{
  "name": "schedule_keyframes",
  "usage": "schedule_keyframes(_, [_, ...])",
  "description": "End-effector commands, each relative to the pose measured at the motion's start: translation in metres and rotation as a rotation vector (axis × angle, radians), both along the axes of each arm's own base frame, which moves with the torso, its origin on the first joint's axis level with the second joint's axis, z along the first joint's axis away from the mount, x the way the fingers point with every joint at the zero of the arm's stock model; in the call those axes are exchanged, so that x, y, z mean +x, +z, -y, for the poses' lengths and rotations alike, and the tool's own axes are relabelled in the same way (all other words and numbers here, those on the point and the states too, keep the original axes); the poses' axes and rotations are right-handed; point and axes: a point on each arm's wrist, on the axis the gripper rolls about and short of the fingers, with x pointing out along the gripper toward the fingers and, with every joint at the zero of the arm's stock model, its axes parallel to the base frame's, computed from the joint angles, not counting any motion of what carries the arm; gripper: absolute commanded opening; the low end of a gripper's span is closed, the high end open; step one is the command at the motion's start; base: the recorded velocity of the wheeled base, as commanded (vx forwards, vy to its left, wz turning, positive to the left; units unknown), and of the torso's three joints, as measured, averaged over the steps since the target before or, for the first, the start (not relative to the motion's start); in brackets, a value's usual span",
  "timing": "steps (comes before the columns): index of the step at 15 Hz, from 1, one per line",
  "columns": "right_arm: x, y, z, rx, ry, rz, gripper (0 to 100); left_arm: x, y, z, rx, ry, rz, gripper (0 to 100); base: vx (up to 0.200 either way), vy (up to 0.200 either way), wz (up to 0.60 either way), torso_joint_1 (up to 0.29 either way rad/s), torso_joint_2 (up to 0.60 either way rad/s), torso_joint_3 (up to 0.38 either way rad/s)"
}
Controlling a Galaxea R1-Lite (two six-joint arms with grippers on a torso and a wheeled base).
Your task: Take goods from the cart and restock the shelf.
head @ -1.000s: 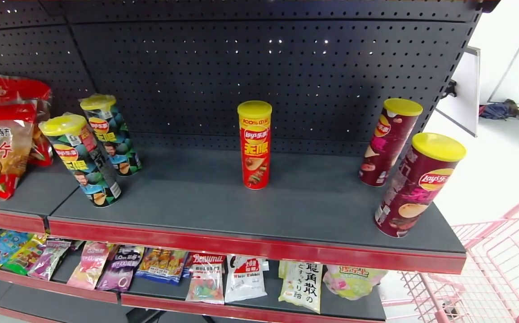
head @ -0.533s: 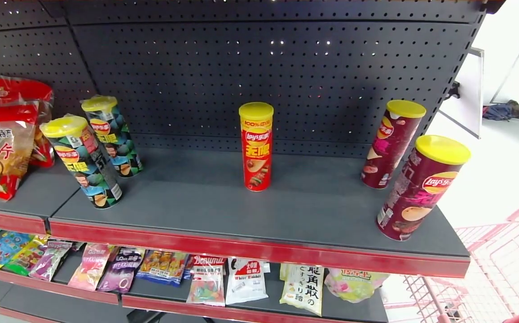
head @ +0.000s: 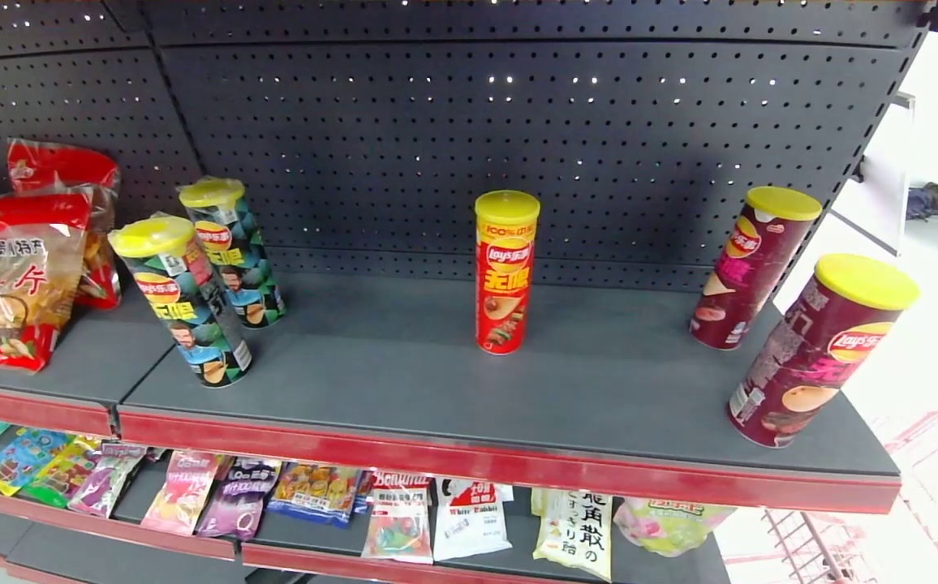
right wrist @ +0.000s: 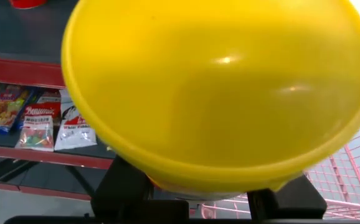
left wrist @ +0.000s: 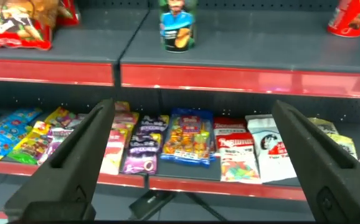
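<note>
- Restock under way: the right tool (right wrist: 208,198) sits clamped on a chip can (right wrist: 217,87), gripping the body just under its yellow lid, w/ the lid close up to the wrist cam.
- By our read that can hangs out in front of the shelf (head: 501,466), below the board it's meant for, w/ the pink cart (right wrist: 359,180) just beside. It's not yet stocked.
- The left tool (left wrist: 192,109) is empty, fingers wide apart, facing the snack packets (left wrist: 186,140) on the lower shelf (left wrist: 186,182).
- On the board above, all upright: a red can (head: 505,276) alone mid-shelf, two patterned cans (head: 185,304) to the robot's left, and a rear maroon can (head: 749,268) and a front maroon can (head: 822,353) at the right end.
- Risk 1: the can's base could clip the red front lip on the way up, as the lid blocks much of what the right wrist cam sees.
- Risk 2: the front maroon can stands near the edge, so a brush from arm or load could topple it off.
- Risk 3: w/ the grip so high on a tall tube, we reckon it may swing or land tilted, esp. if released early.
</note>
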Motion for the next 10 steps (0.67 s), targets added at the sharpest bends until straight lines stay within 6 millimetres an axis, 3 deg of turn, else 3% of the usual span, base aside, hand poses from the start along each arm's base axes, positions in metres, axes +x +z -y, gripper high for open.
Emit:
schedule_keyframes(1, [-0.003, -0.003, 0.000, -0.001, 0.000, 0.022, 0, 0.000, 0.000, 0.000, -0.001, 0.001, -0.001, 100, 0.000, 0.200, 0.00, -0.012, 0.01, 0.002])
schedule_keyframes(7, [-0.002, -0.013, 0.000, -0.010, -0.008, 0.000, 0, 0.000, 0.000, 0.000, -0.001, 0.002, -0.001, 100, 0.000, 0.200, 0.00, 0.003, 0.00, 0.002])
schedule_keyframes(10, [-0.001, -0.013, 0.001, -0.048, 0.020, -0.014, 0, 0.000, 0.000, 0.000, -0.001, 0.002, -0.001, 100, 0.000, 0.000, 0.00, 0.000, 0.00, 0.000])
